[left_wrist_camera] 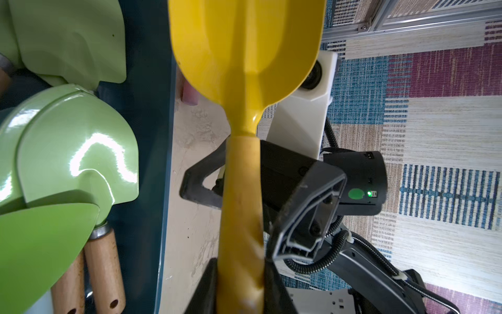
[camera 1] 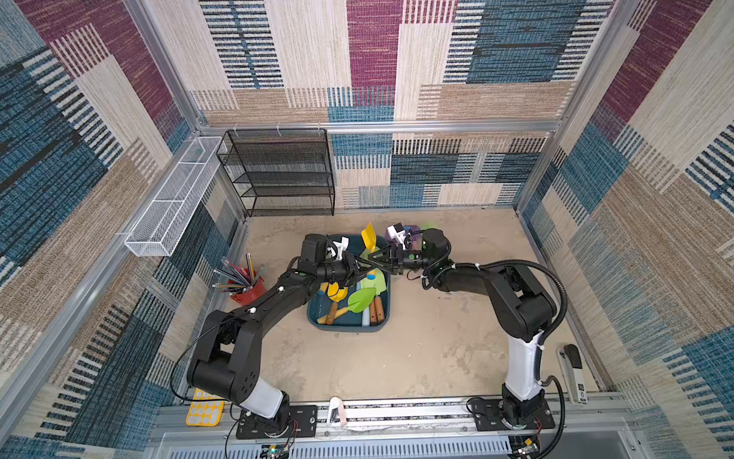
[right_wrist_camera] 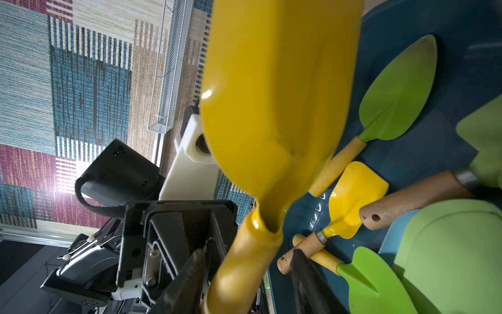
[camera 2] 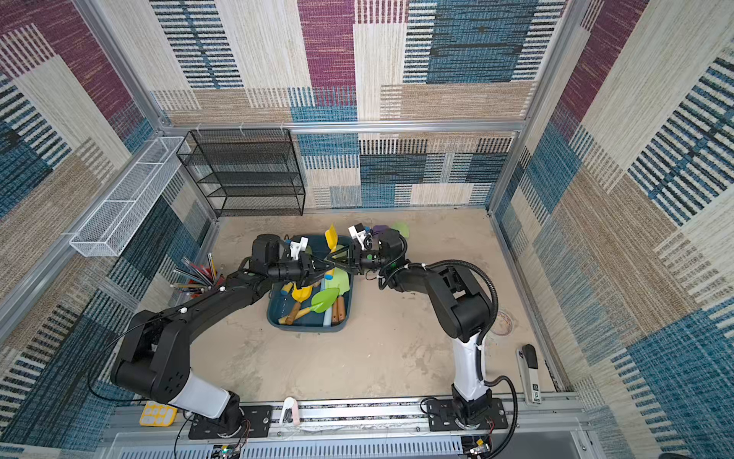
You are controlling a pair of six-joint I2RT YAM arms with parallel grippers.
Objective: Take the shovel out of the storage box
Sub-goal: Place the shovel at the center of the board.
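The yellow shovel [camera 1: 369, 237] [camera 2: 332, 237] stands blade-up over the far rim of the teal storage box [camera 1: 349, 328] [camera 2: 306, 328]. My left gripper [camera 1: 363, 270] [left_wrist_camera: 240, 288] is shut on its yellow handle, both pads pressed against it. My right gripper [camera 1: 372, 258] [right_wrist_camera: 250, 255] comes from the opposite side and straddles the same handle nearer the blade, open, with a gap showing at one finger. In the right wrist view the shovel's blade [right_wrist_camera: 271, 95] fills the middle. Several other shovels, green and yellow, lie in the storage box [right_wrist_camera: 402, 168].
A red cup of pencils [camera 1: 248, 288] stands left of the box. A black mesh rack [camera 1: 278, 171] and a white wire basket [camera 1: 170, 198] sit at the back left. A stapler [camera 1: 572, 373] lies front right, a yellow tray [camera 1: 204, 409] front left.
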